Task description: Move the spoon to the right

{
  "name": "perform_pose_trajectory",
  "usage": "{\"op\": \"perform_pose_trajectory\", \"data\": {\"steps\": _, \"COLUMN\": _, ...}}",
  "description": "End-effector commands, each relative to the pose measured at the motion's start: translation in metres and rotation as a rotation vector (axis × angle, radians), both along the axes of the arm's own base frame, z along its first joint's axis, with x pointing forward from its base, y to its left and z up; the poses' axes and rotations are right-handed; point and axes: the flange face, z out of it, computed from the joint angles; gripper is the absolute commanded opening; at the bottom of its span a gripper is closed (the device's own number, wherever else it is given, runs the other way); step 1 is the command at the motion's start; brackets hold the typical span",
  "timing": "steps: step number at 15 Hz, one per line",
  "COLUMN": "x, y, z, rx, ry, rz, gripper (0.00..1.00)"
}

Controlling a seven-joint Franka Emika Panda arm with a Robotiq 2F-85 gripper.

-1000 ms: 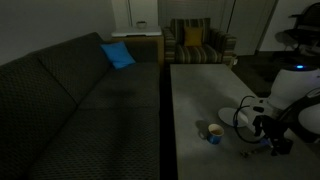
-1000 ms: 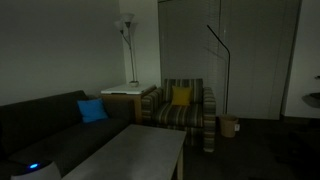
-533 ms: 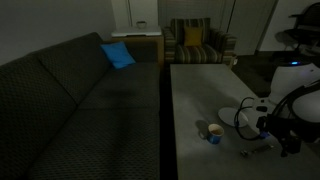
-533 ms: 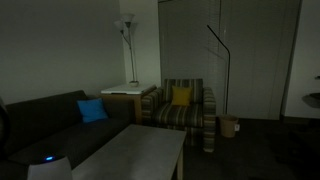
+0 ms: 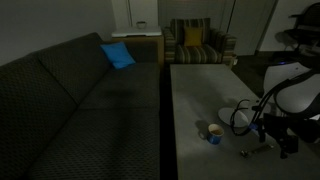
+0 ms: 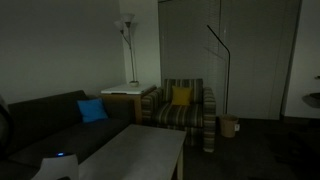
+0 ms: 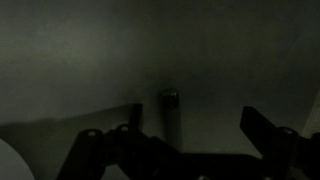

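Spoon (image 7: 169, 112) between the spread jaws

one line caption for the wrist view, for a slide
Dim wrist view: open gripper above a grey tabletop, a slender dark metal spoon lying between its spread fingers.

A dim room holds a dark sofa (image 5: 70, 100), striped armchair (image 6: 185, 108) and floor lamp (image 6: 127, 50).

Dim living room, sofa (image 5: 80, 95), striped armchair (image 6: 185, 110), floor lamp (image 6: 127, 45)
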Motion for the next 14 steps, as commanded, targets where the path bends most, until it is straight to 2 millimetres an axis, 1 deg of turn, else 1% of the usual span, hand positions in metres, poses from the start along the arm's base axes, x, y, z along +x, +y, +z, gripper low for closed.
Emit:
{"op": "perform_pose_trajectory", "data": {"steps": 1, "x": 0.003, "y": 0.0, "z": -0.001, "rx": 0.001, "ry": 0.007, "rz": -0.004, "gripper": 1.0}}
{"op": "perform_pose_trajectory", "data": {"steps": 3, "x": 0.004, "y": 0.0, "z": -0.001, "rx": 0.001, "ry": 0.013, "rz": -0.006, "gripper": 1.0}}
{"op": "perform_pose_trajectory", "data": {"steps": 4, "x": -0.004, "y": 0.011, "z": 0.004, "rx": -0.004, "ry": -0.014, "rz": -0.004, "gripper": 1.0}}
{"op": "perform_pose_trajectory", "data": {"steps": 5, "x": -0.006, "y": 0.016, "z": 0.007, "rx": -0.014, "ry": -0.047, "rz": -0.006, "gripper": 1.0}}
{"op": "perform_pose_trajectory", "data": {"steps": 8, "x": -0.009, "y": 0.025, "z": 0.005, "rx": 0.001, "ry": -0.155, "rz": -0.025, "gripper": 1.0}}
{"op": "perform_pose_trajectory", "data": {"steps": 11, "x": -0.014, "y": 0.03, "z": 0.003, "rx": -0.003, "ry": -0.225, "rz": -0.023, "gripper": 1.0}}
{"op": "perform_pose_trajectory", "data": {"steps": 14, "x": -0.016, "y": 0.031, "z": 0.004, "rx": -0.021, "ry": -0.257, "rz": -0.001, "gripper": 1.0}}
